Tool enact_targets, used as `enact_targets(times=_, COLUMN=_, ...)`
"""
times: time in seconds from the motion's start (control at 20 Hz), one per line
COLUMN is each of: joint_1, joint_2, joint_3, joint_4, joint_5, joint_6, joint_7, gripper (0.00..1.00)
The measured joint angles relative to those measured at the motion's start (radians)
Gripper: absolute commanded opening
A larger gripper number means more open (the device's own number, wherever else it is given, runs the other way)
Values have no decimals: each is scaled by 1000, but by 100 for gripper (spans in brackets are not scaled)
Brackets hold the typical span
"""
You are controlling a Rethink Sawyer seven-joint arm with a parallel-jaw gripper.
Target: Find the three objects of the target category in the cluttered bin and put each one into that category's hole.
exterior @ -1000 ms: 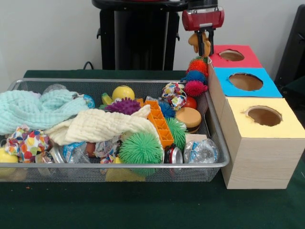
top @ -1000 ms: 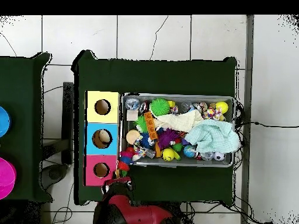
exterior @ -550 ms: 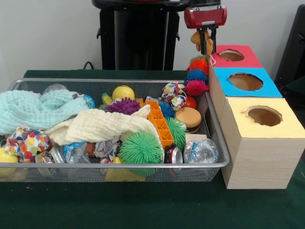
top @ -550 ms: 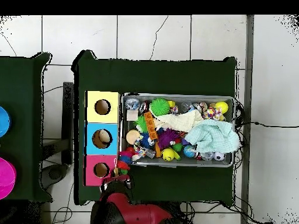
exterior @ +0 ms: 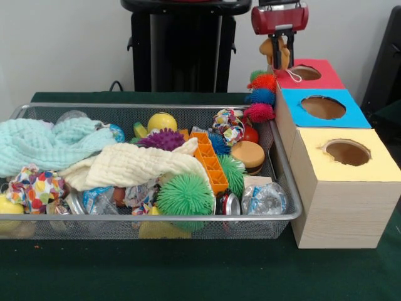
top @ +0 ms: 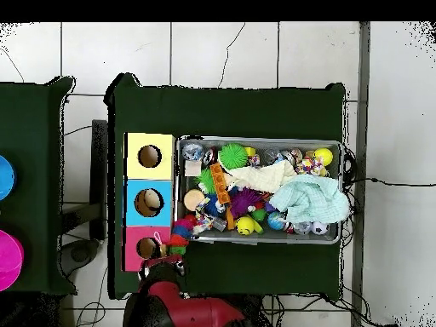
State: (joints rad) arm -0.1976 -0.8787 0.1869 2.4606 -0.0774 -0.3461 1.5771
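Observation:
My gripper hangs at the far-left edge of the red-topped box, just left of its hole. It is shut on the tan head of a pom-pom caterpillar toy. The toy's red, blue and pink fuzzy balls dangle down to the wire bin's far right corner. From above, the gripper sits by the red box, and the toy trails toward the bin. The blue-topped box and yellow-topped box stand in line with it.
The wire mesh bin holds a teal cloth, a cream cloth, an orange brick, green spiky balls, a purple spiky ball, a yellow ball and crumpled wrappers. In the overhead view something tan shows inside the blue box's hole.
In the front view the gripper has risen and moved right toward the red box's hole. The toy came with it, its tail lifting along the bin's corner.

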Motion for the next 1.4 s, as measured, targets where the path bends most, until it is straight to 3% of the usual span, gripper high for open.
enact_targets(times=0.3, joint_1=41, joint_2=45, joint_3=-1, joint_4=-10, joint_5=11, joint_6=-16, joint_7=0, gripper=0)
enact_targets(times=0.45, joint_1=61, joint_2=65, joint_3=-16, joint_4=-10, joint_5=17, joint_6=-71, joint_7=0, gripper=0)
enact_targets(times=1.4, joint_1=94, joint_2=65, joint_3=-29, joint_4=-8, joint_5=70, joint_6=-90, joint_7=0, gripper=0)
